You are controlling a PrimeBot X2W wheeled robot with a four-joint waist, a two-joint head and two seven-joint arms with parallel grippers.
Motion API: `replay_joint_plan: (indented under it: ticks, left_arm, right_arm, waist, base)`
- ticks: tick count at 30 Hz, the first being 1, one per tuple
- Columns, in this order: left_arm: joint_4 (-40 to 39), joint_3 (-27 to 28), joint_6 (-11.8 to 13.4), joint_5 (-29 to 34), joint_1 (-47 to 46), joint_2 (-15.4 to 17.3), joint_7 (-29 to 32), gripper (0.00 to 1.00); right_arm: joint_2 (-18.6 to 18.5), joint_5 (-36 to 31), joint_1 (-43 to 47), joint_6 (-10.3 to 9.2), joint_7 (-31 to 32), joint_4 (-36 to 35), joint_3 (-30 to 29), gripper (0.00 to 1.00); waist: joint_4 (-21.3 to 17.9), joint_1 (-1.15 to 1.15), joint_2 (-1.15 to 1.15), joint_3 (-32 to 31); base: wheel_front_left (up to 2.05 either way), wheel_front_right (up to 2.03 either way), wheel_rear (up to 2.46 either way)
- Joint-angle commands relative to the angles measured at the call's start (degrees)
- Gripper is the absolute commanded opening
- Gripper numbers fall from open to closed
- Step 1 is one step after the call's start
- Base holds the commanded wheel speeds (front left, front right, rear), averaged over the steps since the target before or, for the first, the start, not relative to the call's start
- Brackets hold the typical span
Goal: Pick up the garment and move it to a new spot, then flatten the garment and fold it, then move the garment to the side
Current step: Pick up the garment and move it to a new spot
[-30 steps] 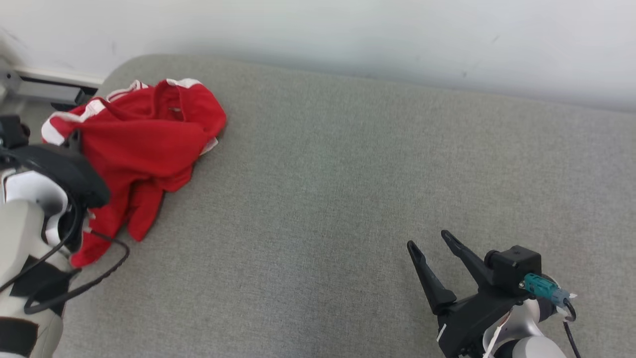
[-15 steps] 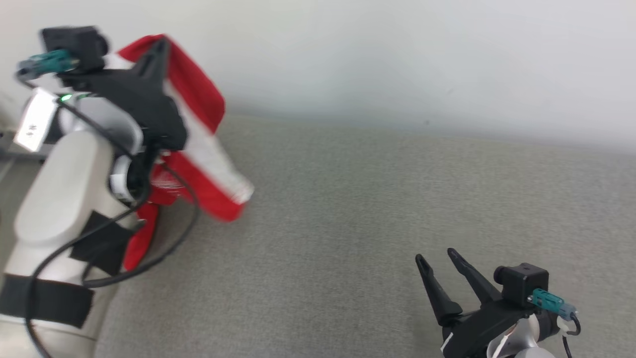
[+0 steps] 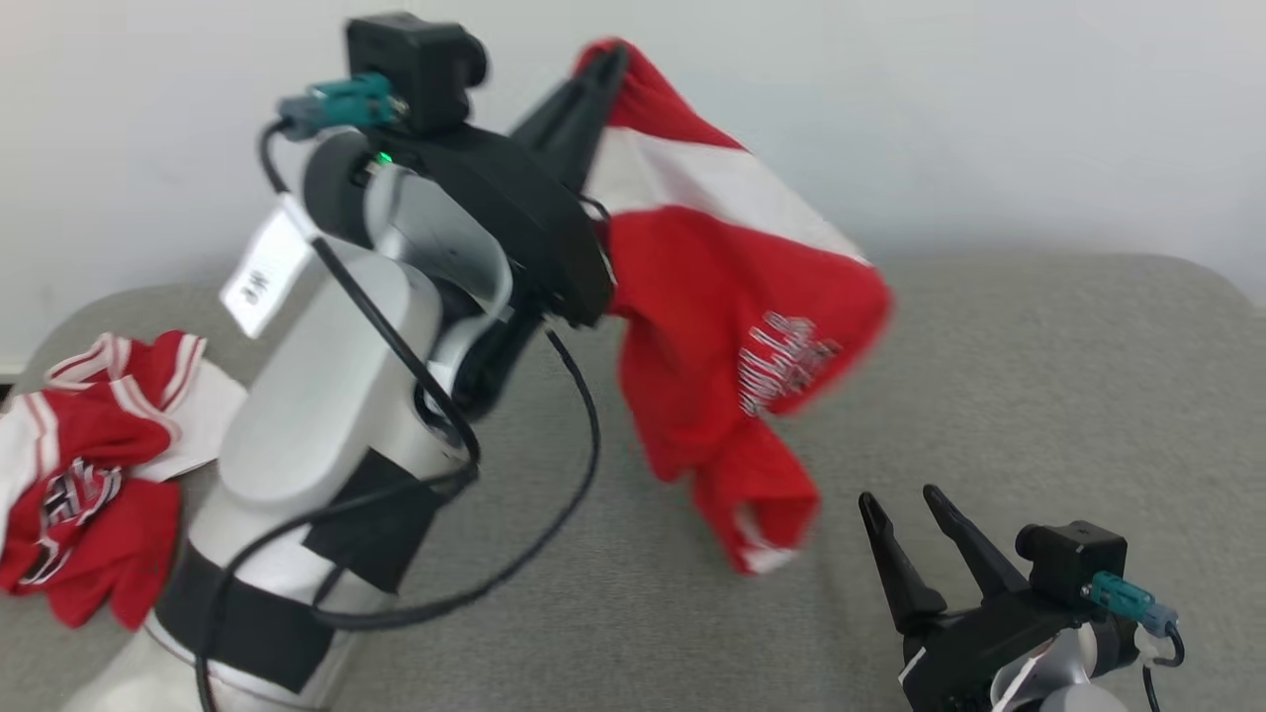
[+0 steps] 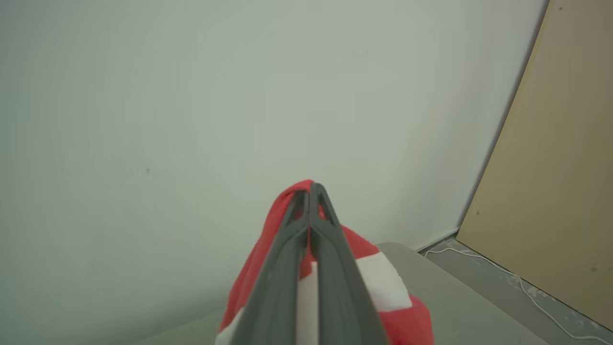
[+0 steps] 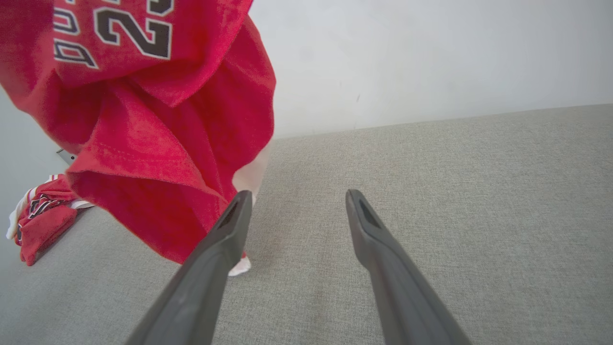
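The garment (image 3: 732,297) is hanging in the air over the middle of the grey fabric-covered table (image 3: 1068,396), bunched into a dangling column; its lowest red-and-white end is reaching down close to the cover, though whether it is touching I cannot tell; the left tool (image 3: 611,57) is pinching it at the very top, jaws pressed together on a small fold of red cloth, and that narrow bite is looking like the main risk, since the cloth's weight and any swing could be dragging the fold out and dropping the garment short of its spot; the blur along the fabric's edge suggests it is swinging, so lowering it now could be leaving it twisted and harder to flatten; the right tool (image 3: 898,497) is waiting low at the near right, jaws spread wide and holding nothing, just beside the dangling end, which could be catching on a finger; a loose black cable (image 3: 597,445) is looping off the left arm near the cloth and could be snagging it; a second red garment (image 3: 89,475) is lying crumpled at the table's left end, well apart.
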Motion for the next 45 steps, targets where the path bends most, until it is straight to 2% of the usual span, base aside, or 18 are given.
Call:
replay_joint_plan:
  ticks: [1,7,14,15,16,26,34,41,45]
  left_arm:
    - [-0.9,-1.1,0.5,-1.1,1.5,-0.1,0.4,0.00]
    - [-0.9,-5.3,3.1,-4.7,6.6,-0.4,1.6,0.00]
    - [6.7,-8.1,5.3,-10.4,10.7,-0.4,-1.1,0.00]
    - [7.7,-8.3,5.3,-11.1,10.8,-0.4,-2.0,0.02]
    - [8.6,-8.6,5.2,-11.6,10.9,-0.4,-2.8,1.00]
    - [13.4,-13.5,3.8,-16.5,10.8,-0.4,-5.8,1.00]
    - [13.6,-15.1,3.3,-16.7,9.9,-0.2,-6.3,1.00]
    - [11.1,-15.6,4.5,-15.5,12.3,3.3,-6.5,1.00]
    - [7.7,-14.2,6.2,-15.3,14.9,6.1,-9.6,1.00]
  right_arm:
    - [-0.2,0.7,-1.0,-0.02,-0.6,0.1,0.1,1.00]
    - [-0.2,1.6,-2.3,-0.02,-1.5,1.0,1.3,1.00]
    - [-0.2,1.9,-3.6,-0.02,-2.6,2.5,2.9,1.00]
    - [-0.2,1.9,-3.7,-0.02,-2.6,2.6,3.1,1.00]
    - [-0.2,1.9,-3.8,-0.02,-2.8,2.7,3.1,1.00]
    - [-0.2,1.4,-3.9,-0.02,-2.9,3.3,2.4,1.00]
    - [-0.2,1.5,-3.5,-0.02,-3.0,3.4,1.6,1.00]
    - [-0.2,1.8,-3.0,-0.02,-3.2,3.2,0.9,1.00]
    - [-0.2,2.0,-2.5,-0.02,-2.7,2.9,0.8,1.00]
  waist:
    - [-3.6,0.01,0.00,1.4]
    - [-7.4,0.01,0.00,2.8]
    - [-10.7,0.01,0.00,4.3]
    - [-10.9,0.01,0.00,4.5]
    - [-11.0,0.01,0.00,4.6]
    - [-9.0,0.01,0.00,4.8]
    - [-5.9,0.01,0.00,4.3]
    - [-3.4,0.01,0.00,4.3]
    - [-2.0,0.01,0.00,4.3]
  base:
    - [0.00,0.00,0.00]
    - [0.00,0.00,0.00]
    - [0.00,0.00,0.00]
    - [0.00,0.00,0.00]
    - [0.00,0.00,0.00]
    - [0.00,0.00,0.00]
    - [0.00,0.00,0.00]
    - [0.00,0.00,0.00]
    - [0.00,0.00,0.00]
